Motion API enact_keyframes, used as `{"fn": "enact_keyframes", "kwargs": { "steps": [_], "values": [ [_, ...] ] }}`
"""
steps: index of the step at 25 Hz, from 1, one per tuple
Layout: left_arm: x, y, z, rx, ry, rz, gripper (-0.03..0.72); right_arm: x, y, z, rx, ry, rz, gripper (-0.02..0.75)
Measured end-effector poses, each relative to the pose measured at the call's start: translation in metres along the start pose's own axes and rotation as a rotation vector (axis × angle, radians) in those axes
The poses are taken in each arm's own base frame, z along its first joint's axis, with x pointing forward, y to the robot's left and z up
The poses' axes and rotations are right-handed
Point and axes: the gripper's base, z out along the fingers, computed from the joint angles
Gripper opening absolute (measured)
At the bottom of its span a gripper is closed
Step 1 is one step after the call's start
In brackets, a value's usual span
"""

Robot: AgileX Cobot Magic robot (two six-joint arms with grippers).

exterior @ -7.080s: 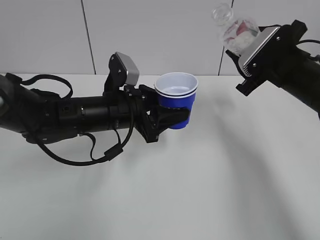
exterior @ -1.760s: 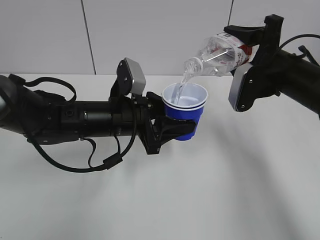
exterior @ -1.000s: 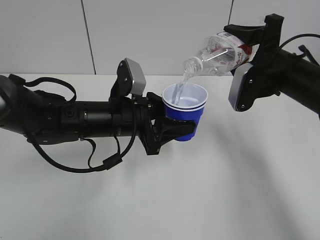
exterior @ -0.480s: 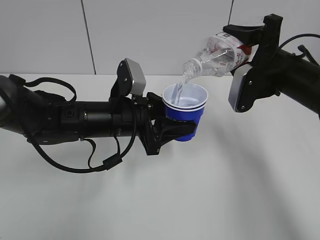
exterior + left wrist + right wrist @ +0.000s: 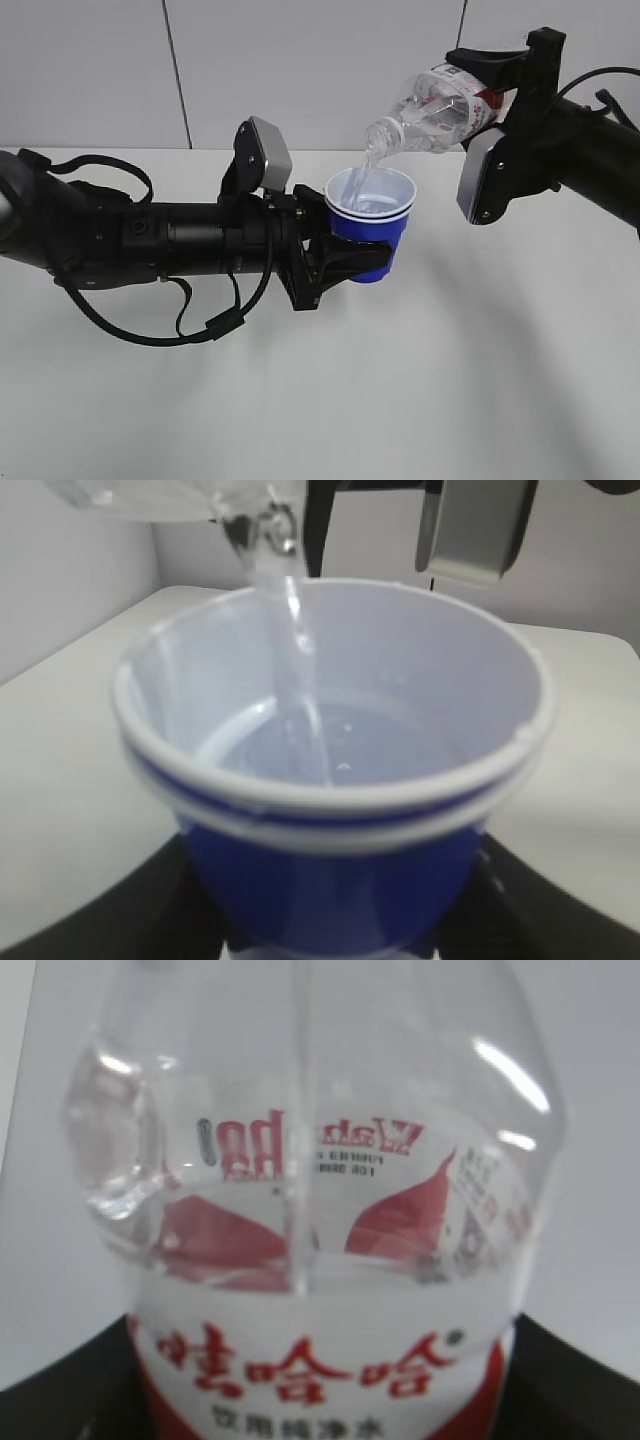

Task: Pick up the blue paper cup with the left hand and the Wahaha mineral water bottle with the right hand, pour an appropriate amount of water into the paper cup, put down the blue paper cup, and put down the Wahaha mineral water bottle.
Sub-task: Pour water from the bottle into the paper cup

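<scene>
My left hand [image 5: 345, 258] clasped the blue paper cup [image 5: 369, 228] upright above the desk [image 5: 450, 380]. My right hand [image 5: 500, 100] gripped the Wahaha mineral water bottle [image 5: 432, 108], tipped neck-down above it, so the water [image 5: 295, 650] streamed inside.

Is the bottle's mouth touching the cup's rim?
Apart. The exterior view shows the Wahaha mineral water bottle mouth above the blue paper cup rim, water bridging the gap.
</scene>
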Motion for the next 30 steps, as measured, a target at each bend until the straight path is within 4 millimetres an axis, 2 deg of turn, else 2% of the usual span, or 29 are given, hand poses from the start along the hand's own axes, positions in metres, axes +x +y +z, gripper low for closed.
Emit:
{"fn": "enact_keyframes", "kwargs": {
  "steps": [17,30],
  "values": [
    [0.0000,0.0000,0.0000,0.000,0.000,0.000,0.425,-0.0003,-0.0004,0.0000,0.004,-0.003,0.004,0.469],
    [-0.0029,0.0050,-0.0002,-0.055,-0.033,-0.039,0.425,0.0017,-0.0014,0.0003,0.015,0.014,0.371,0.469]
  ]
}}
